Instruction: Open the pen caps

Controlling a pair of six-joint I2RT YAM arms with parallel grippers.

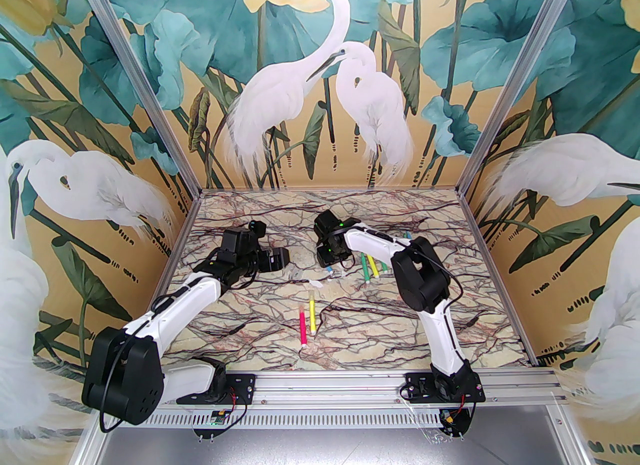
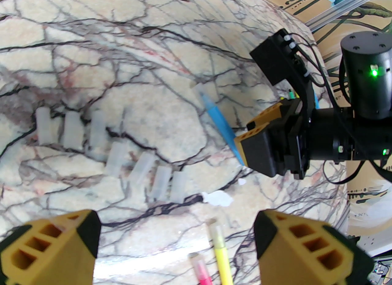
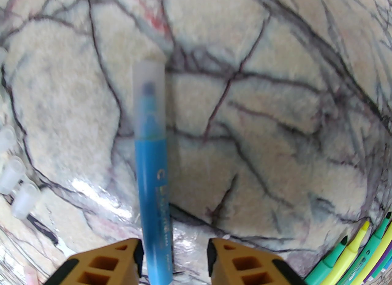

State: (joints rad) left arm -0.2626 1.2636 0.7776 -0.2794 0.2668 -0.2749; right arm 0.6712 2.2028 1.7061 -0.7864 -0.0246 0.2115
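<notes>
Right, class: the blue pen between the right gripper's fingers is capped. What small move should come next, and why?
Probably bring the open, empty left gripper over to the blue pen's cap and close on it: that cap is on, sticking out beyond the right gripper.

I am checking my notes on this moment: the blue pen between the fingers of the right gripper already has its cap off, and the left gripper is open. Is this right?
Not quite. The blue pen between the fingers of the right gripper has its clear cap on, not off; the right wrist view shows this. The left gripper is open, as you wrote.
</notes>
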